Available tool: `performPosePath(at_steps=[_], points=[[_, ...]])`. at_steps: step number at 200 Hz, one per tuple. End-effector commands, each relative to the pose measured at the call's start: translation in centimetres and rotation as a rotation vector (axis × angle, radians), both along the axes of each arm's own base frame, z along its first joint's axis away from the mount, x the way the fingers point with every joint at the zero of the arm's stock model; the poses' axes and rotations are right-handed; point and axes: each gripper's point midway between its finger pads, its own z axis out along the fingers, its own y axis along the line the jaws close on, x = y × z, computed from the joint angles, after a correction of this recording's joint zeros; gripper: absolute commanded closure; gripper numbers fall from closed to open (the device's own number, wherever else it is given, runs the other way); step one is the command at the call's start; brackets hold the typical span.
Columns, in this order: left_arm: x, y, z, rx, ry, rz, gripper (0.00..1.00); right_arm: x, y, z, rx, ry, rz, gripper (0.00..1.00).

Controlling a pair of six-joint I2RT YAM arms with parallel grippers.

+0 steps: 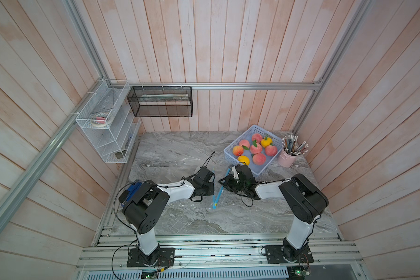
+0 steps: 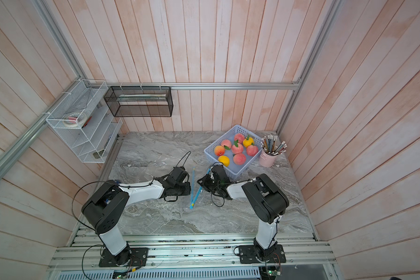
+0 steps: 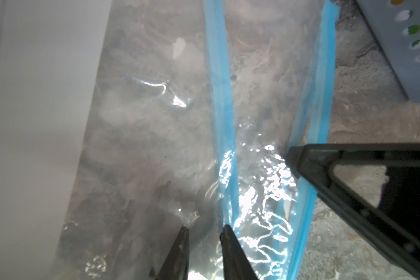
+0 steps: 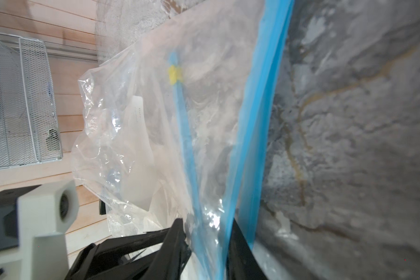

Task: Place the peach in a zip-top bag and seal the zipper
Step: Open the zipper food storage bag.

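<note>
Scanning the surface [image 1: 180,218], we find the bag [image 3: 155,121] lying between the arms, mouth unsealed. The basket [image 1: 233,143], far right, holds the peaches [image 1: 259,158]. Left gripper [image 3: 205,229] and right gripper [image 4: 207,223] jaws stand slightly apart astride bag film.

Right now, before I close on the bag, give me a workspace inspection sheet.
Surface: grey marble tabletop, nothing spilled.
Job's things: zip-top bag on the table, mouth open, blue zipper strips apart, yellow slider on one; peaches in the basket, none bagged.
Clutter: pink cup of pencils beside the basket.
Grippers: left gripper and right gripper both at the bag's mouth, jaws narrowly apart, film between them.
Cables: black cable loops up off the left wrist, near the bag.
Surroundings: white wire rack and black mesh basket on the plank walls.
</note>
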Motion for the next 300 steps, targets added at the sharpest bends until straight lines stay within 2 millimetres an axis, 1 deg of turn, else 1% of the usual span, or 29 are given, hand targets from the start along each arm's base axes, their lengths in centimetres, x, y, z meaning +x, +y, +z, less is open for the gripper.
performPosePath(at_steps=[1,37,61,73,88,102,106,122,139,159,177,188,201,220,235,271,300], points=[[-2.5,2.2,-4.0,0.105,0.119,-0.006,0.74,1.6,0.5,0.3,0.007,-0.040,-0.004,0.73],[-2.7,2.4,-4.1,0.110,0.123,-0.018,0.75,2.8,0.6,-0.5,-0.015,-0.075,-0.007,0.73],[-2.7,2.6,-4.1,0.110,0.121,-0.017,0.75,3.1,0.5,-1.4,-0.020,-0.076,-0.007,0.73],[-2.7,2.7,-4.2,0.108,0.120,-0.016,0.76,3.4,0.4,-1.6,-0.025,-0.080,-0.009,0.75],[-2.8,2.7,-4.0,0.102,0.116,-0.017,0.76,3.7,0.2,-1.8,-0.033,-0.088,-0.013,0.83],[-2.6,2.5,-3.5,0.090,0.107,-0.017,0.76,3.7,0.2,-1.7,-0.033,-0.094,-0.011,0.97],[-2.5,2.5,-3.3,0.085,0.103,-0.017,0.76,3.7,0.2,-1.6,-0.030,-0.098,-0.010,1.00],[-2.2,2.1,-1.9,0.060,0.076,-0.023,0.76,3.6,0.5,-0.6,-0.004,-0.112,-0.003,1.00],[-2.0,1.7,0.3,0.022,0.033,-0.036,0.75,3.3,0.7,0.9,0.044,-0.132,-0.001,1.00],[-2.1,1.6,2.7,-0.022,-0.016,-0.052,0.67,3.0,0.9,3.1,0.109,-0.148,-0.003,1.00],[-2.6,1.1,4.7,-0.070,-0.054,-0.086,0.58,2.7,1.2,5.0,0.155,-0.163,-0.008,1.00],[-3.1,0.8,5.6,-0.096,-0.074,-0.108,0.52,2.4,1.3,5.7,0.169,-0.165,-0.012,1.00],[-3.7,0.2,6.6,-0.126,-0.098,-0.137,0.48,2.1,1.6,6.5,0.189,-0.166,-0.010,1.00],[-4.4,-0.5,7.3,-0.165,-0.127,-0.164,0.41,1.6,2.1,7.2,0.218,-0.153,-0.010,1.00],[-4.5,-0.8,7.4,-0.175,-0.145,-0.162,0.36,1.2,2.5,7.7,0.243,-0.142,-0.010,1.00],[-3.4,-1.2,7.2,-0.131,-0.176,-0.125,0.27,0.4,3.3,8.6,0.287,-0.134,-0.008,1.00],[-2.2,-1.1,6.9,-0.101,-0.196,-0.074,0.23,0.1,3.7,8.9,0.300,-0.132,-0.007,1.00]])
